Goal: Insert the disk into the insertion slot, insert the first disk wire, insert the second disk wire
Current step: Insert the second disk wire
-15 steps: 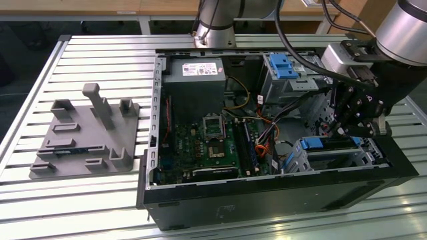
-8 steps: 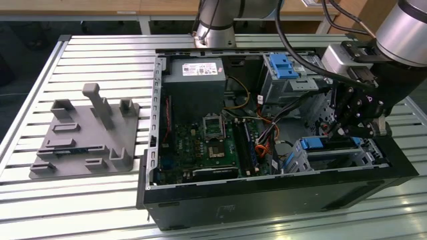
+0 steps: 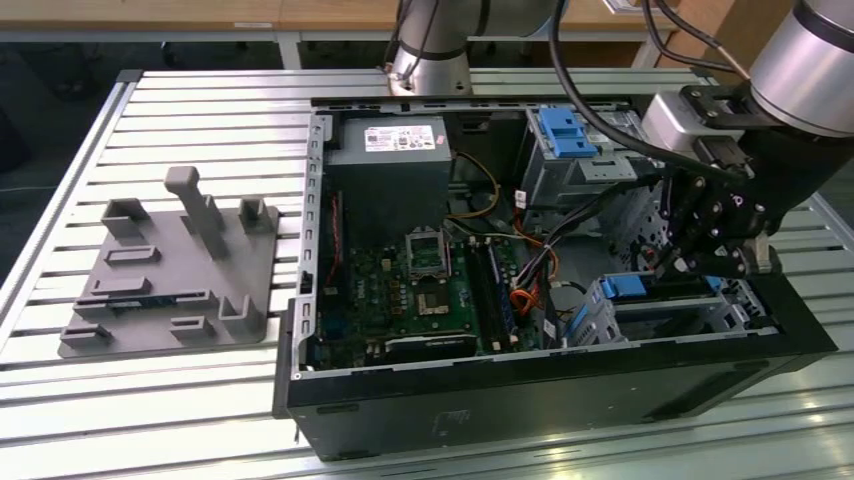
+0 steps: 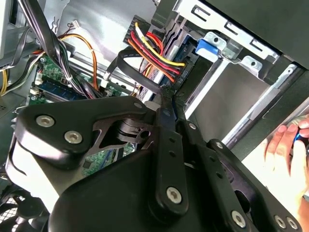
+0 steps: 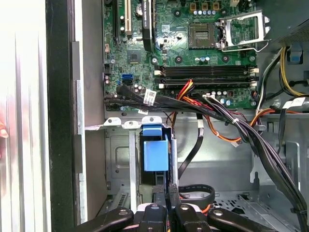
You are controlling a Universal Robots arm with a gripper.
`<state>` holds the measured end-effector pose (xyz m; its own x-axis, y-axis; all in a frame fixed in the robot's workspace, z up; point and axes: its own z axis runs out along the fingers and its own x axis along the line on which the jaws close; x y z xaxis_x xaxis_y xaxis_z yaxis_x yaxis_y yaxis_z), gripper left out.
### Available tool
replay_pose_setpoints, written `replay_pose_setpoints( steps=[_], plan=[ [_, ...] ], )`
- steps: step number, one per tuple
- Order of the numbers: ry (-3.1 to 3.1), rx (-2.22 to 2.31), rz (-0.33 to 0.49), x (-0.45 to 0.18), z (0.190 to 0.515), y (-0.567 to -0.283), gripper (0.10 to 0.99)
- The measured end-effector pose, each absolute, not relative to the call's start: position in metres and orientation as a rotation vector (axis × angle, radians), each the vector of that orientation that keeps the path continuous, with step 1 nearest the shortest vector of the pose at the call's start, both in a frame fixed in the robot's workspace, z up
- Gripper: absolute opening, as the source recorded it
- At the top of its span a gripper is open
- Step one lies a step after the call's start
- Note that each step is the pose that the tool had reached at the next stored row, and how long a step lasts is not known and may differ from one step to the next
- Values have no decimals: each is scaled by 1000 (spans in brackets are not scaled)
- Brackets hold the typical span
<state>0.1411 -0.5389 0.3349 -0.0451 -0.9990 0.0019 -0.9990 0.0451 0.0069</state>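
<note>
Inside the slot (image 5: 123, 159), the disk (image 5: 156, 150) stood just at 12 o'clock of the gripper (image 5: 164, 193), whose fingers were clenched together.

A robotics lab or workshop is indicated: an opened computer case (image 3: 534, 300) is laid on a slatted aluminium table (image 3: 200, 110), beside a grey fixture plate (image 3: 167, 275), with wooden benches (image 3: 200, 15) behind.

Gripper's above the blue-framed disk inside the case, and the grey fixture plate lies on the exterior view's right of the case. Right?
Not quite: the exterior view shows the grey fixture plate on its left of the case. The gripper is indeed above the blue-framed disk.
</note>
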Motion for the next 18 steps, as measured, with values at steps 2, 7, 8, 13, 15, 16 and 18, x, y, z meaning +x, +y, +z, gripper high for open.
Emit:
replay_pose_setpoints(
  steps=[2,7,8,13,15,16,18],
  plan=[
    [-2266,2166,-5,141,334,-539,149],
    [-2266,2166,-5,141,333,-539,149],
    [-2266,2166,-5,141,333,-539,149],
    [-2266,2166,-5,141,331,-539,149],
    [-2266,2166,-5,141,330,-540,149],
    [-2266,2166,-5,141,330,-540,149],
    [-2266,2166,-5,141,329,-541,149]
  ],
)
